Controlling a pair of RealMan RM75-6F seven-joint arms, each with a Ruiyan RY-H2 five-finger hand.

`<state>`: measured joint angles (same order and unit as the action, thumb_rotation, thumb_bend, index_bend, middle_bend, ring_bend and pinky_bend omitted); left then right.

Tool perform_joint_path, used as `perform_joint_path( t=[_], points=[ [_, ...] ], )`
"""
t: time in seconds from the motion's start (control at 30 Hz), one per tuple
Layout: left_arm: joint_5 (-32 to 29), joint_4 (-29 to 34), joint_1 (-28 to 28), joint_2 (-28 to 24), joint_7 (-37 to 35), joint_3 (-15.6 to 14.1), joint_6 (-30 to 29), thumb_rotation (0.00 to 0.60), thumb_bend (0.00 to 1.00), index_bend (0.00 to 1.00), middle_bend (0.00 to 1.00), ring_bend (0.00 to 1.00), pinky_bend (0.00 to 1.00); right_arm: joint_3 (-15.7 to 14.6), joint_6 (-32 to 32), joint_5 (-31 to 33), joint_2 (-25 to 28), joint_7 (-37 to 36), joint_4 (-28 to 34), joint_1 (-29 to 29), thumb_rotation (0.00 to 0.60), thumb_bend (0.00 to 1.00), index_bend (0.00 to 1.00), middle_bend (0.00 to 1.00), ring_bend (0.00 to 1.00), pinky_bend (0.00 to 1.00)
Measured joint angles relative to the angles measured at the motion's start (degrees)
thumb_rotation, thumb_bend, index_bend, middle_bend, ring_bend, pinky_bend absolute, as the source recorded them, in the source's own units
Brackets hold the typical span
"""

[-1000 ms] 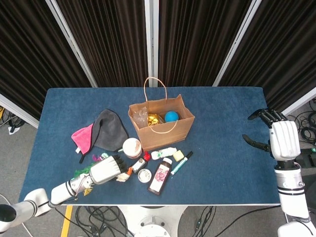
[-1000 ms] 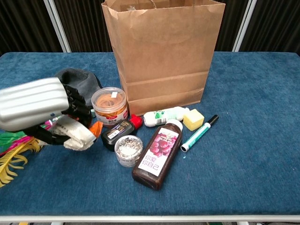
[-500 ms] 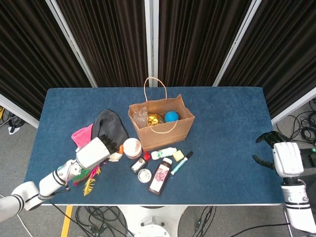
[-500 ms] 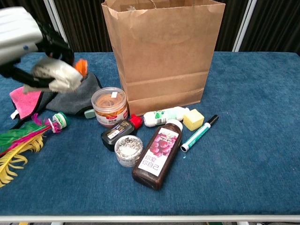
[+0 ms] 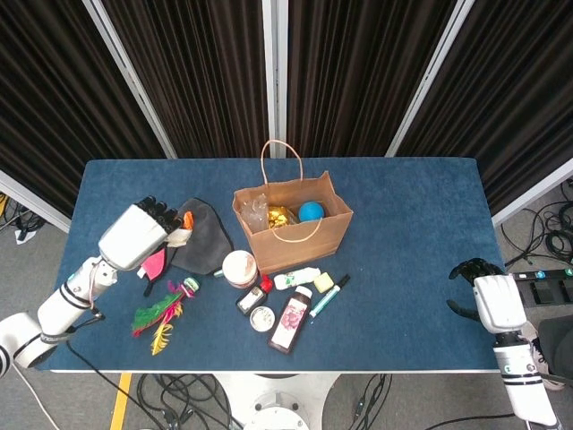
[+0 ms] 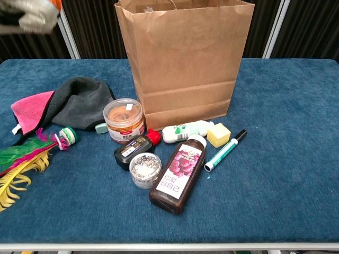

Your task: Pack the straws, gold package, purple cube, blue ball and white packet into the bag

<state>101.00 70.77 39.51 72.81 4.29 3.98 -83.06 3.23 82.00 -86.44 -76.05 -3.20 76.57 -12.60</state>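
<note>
My left hand hovers over the pink and grey cloth and grips the white packet, which has an orange end. In the chest view the same hand and the packet show only at the top left corner. The brown paper bag stands upright near the table's middle, to the right of this hand. Inside it I see the clear straws, the gold package and the blue ball. The purple cube is not visible. My right hand hangs over the table's right edge, fingers apart, holding nothing.
In front of the bag lie a jar of rubber bands, a dark juice bottle, a marker, a yellow block, a small white bottle, a black bottle and a round tin. A feather toy lies beside the cloth.
My left hand has lifted the white packet off the table front and carried it up and back-left, over the cloth. My right hand has sunk and moved toward the table's front.
</note>
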Motion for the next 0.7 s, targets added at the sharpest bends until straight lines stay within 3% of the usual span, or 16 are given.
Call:
perform_joint_path(
  t=[0.37,0.7],
  points=[
    [-1.9,1.2,6.0,-2.4,1.9,6.2,3.6,0.600,0.48,0.70,0.71,0.60,0.58,-0.6,-2.0,-0.3,-2.5,-1.5,-3.1,-0.2,0.600,0.00,0.47,0.42,0.28,0.39],
    [-1.1,0.1,15.1,2.9,1.7,9.3,8.9,0.600,0.48,0.70,0.71,0.60,0.58,-1.1,-3.6,0.1,-4.4,-2.5,-5.9,-0.1,0.600,0.01,0.47,0.42,0.28,0.39]
  ],
)
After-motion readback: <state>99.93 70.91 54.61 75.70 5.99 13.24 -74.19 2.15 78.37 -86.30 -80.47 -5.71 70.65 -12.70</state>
